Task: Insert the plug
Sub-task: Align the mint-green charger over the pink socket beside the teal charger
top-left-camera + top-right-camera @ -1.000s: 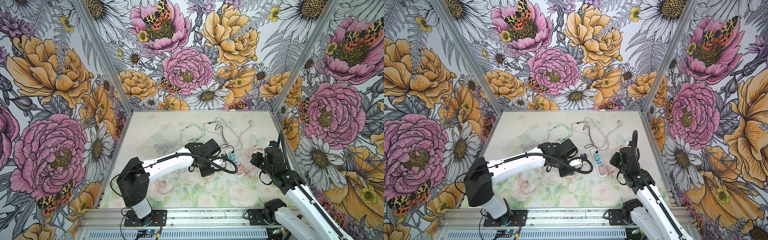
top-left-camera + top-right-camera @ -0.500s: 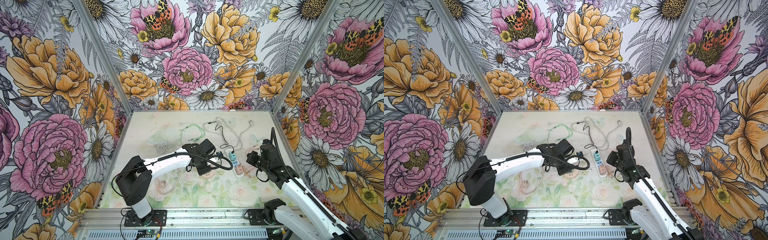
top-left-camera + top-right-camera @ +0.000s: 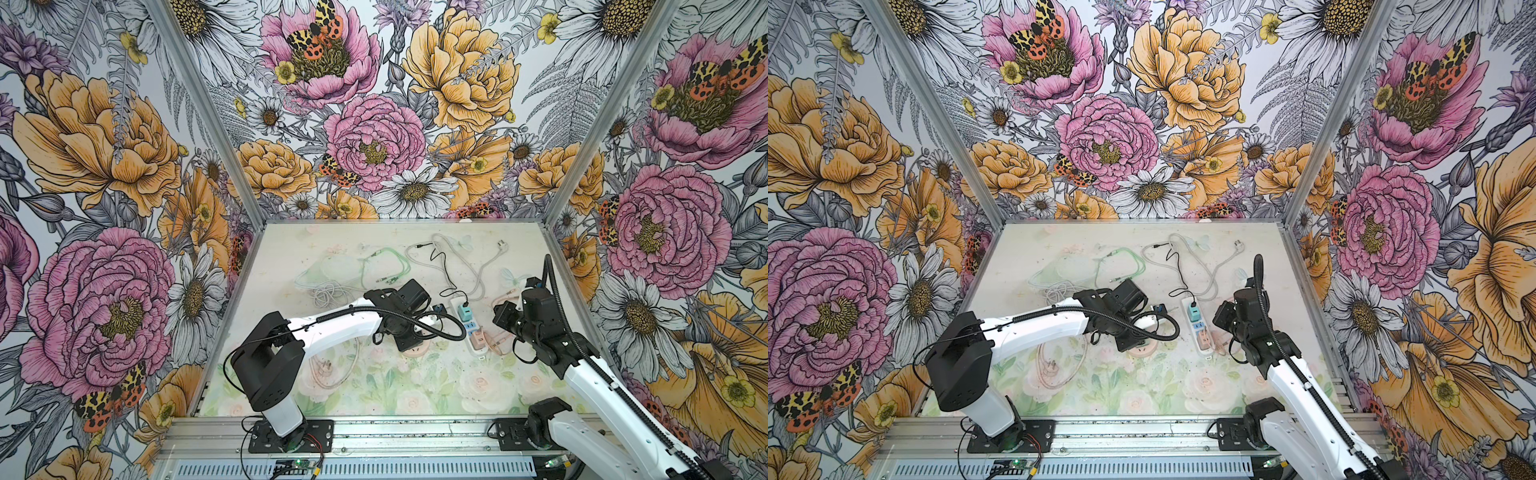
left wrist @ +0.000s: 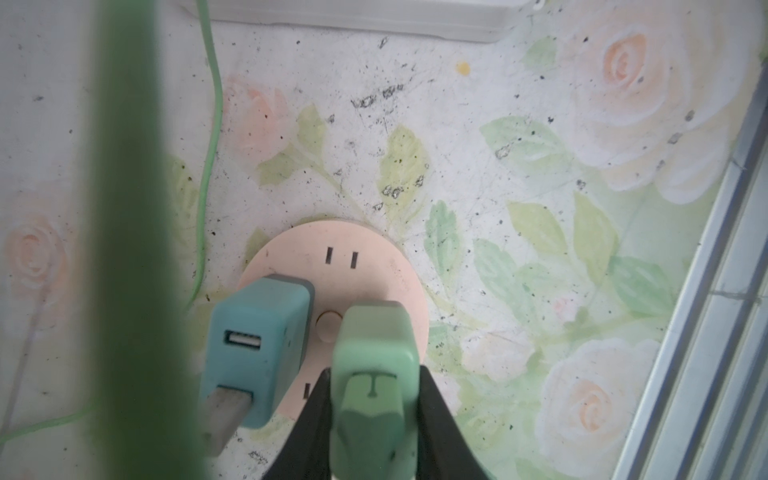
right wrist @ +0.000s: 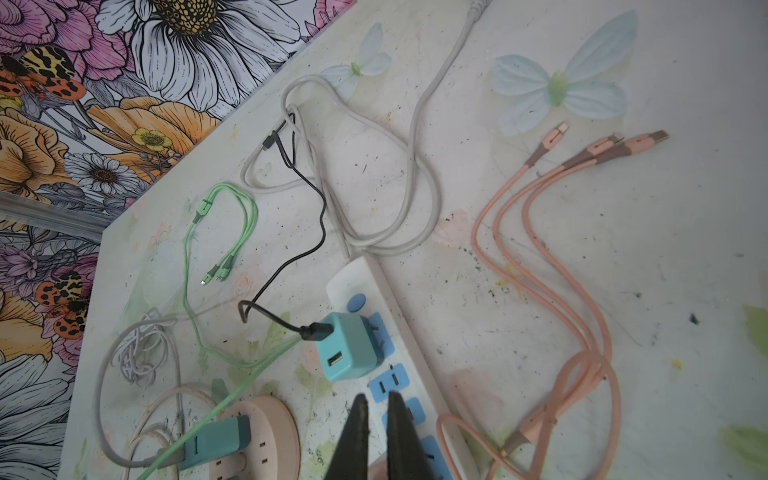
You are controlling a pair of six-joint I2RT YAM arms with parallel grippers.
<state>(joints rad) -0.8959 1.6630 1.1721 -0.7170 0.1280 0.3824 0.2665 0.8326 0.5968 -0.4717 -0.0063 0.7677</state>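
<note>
The left gripper [image 4: 374, 376] is clamped on a mint-green plug [image 4: 372, 332], with its black fingers [image 4: 430, 403] pressing the plug's two sides. The plug's front end meets the face of a round pink socket [image 4: 365, 245], just beside the centre button. Whether its prongs are seated is hidden. A teal USB charger [image 4: 257, 332] with a grey connector in it stands on the same disc, close beside the plug. A free pair of slots shows further along the disc.

In a top view the socket peeks out under the left arm's wrist, near the middle of the table [image 3: 374, 399]. It lies left of a white power strip [image 3: 480, 355].

The right gripper [image 5: 377, 399] hangs over the strip's near half, its jaws drawn almost together with nothing between them. Toward the strip's far end sits a teal adapter [image 5: 349, 353] with a black cable [image 5: 320, 216] plugged into it. Pink cables [image 5: 540, 257] trail over the table to the strip's right.
</note>
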